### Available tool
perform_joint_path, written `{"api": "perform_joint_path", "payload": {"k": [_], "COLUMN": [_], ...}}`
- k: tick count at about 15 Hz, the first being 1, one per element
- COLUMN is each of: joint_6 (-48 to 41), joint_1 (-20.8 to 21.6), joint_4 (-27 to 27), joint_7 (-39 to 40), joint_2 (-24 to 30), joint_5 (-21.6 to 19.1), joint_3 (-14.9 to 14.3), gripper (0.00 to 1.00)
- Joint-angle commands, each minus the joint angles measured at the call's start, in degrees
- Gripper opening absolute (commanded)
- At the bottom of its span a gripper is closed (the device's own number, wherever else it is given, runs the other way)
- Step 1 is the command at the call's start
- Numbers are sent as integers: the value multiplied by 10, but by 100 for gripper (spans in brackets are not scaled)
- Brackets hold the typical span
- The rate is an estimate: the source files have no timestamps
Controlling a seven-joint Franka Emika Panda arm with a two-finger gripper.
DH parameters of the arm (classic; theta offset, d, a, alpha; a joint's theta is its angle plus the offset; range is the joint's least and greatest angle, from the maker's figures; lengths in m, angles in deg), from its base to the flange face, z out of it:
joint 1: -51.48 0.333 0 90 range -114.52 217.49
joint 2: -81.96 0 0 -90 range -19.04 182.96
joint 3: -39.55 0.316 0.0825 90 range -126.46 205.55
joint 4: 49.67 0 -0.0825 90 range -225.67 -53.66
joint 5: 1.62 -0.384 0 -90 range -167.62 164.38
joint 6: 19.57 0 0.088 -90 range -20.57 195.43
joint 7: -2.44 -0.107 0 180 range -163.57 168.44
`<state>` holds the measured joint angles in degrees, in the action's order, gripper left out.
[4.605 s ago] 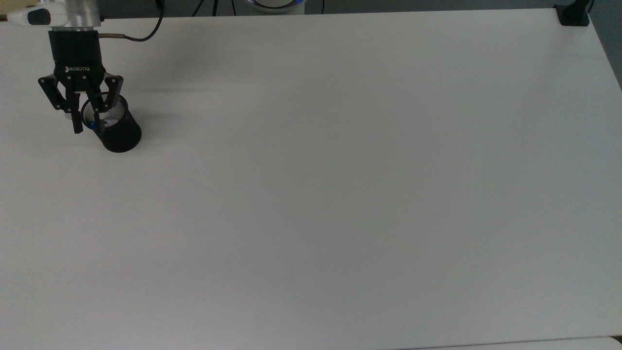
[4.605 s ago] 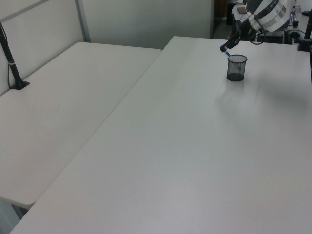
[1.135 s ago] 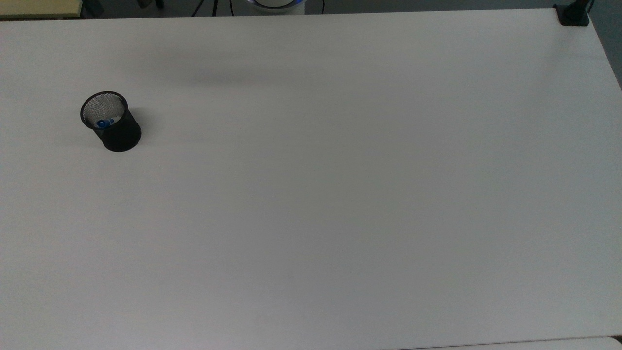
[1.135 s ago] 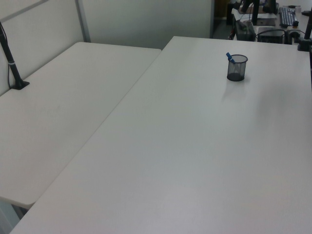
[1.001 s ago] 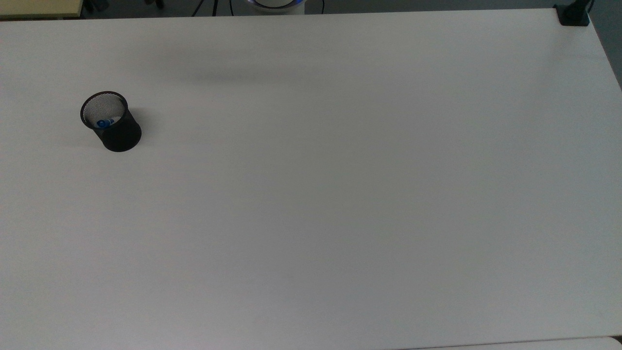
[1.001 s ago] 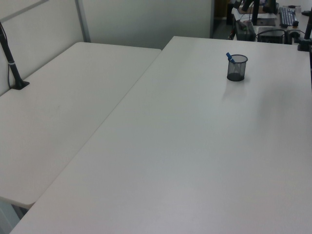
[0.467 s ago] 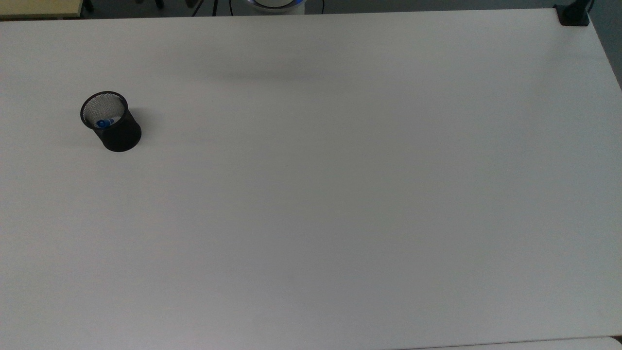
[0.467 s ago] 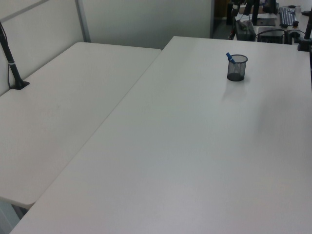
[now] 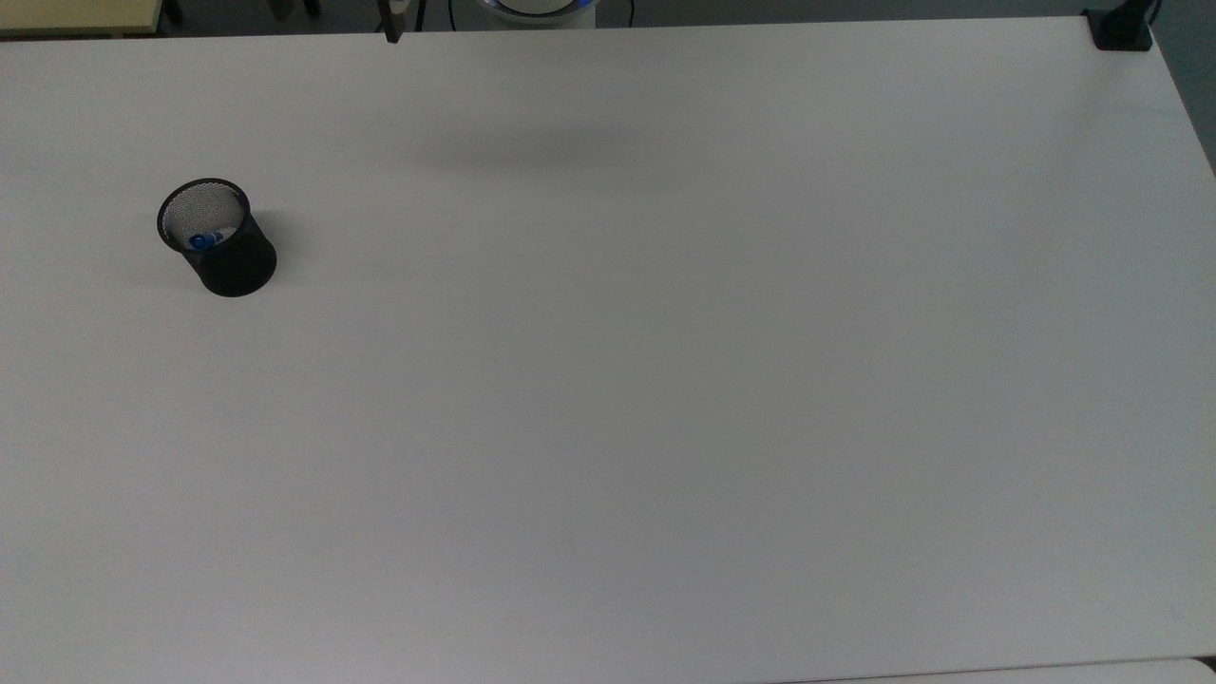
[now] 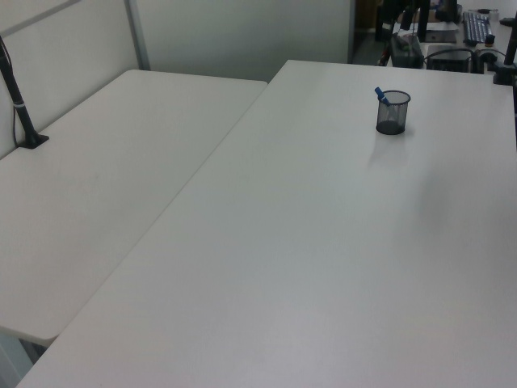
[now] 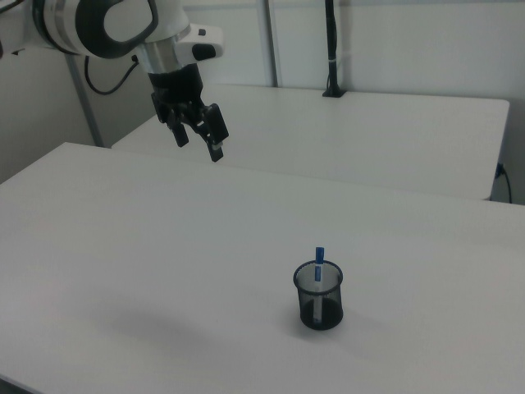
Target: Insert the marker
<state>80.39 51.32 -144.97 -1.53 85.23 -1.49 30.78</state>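
Item, nearest in the right view: a black mesh cup (image 11: 318,297) stood upright on the white table (image 11: 164,271), with the marker (image 11: 319,256) lodged inside it, leaning on the rim, its blue end projecting above. In the top view the marker (image 9: 203,239) was seen at the near wall of the cup (image 9: 220,243); in the left view the blue end (image 10: 380,95) stuck out at the cup's (image 10: 393,112) upper left.

Item, further back in the right view: the claw (image 11: 199,136), held high above the table and well apart from the cup, its fingers spread and nothing between them. A dark finger tip (image 9: 389,24) was caught at the top edge of the top view.

Step in hand, as judged: insertion appeared complete and retreat was under way. It would be done well by keeping the claw high and clear of the cup, so that neither cup nor marker is brushed.

Differences noted: 4.6 s earlier the claw was directly over the cup with the marker at its fingers; by now it had been withdrawn. Against half a second before, cup and marker were unmoved, and the finger tip had newly entered the top view's upper edge
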Motion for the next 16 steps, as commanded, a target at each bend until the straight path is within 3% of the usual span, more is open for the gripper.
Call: {"api": "perform_joint_path", "payload": {"k": [1, 7, 16], "joint_6": [24, 17, 16], "joint_1": [-16, -25, -24], "joint_4": [-1, -5, -7], "joint_7": [-5, 71, 60], "joint_2": [-20, -20, -21], "joint_5": [52, 46, 37], "joint_3": [41, 46, 51], "gripper": [100, 100, 100]}}
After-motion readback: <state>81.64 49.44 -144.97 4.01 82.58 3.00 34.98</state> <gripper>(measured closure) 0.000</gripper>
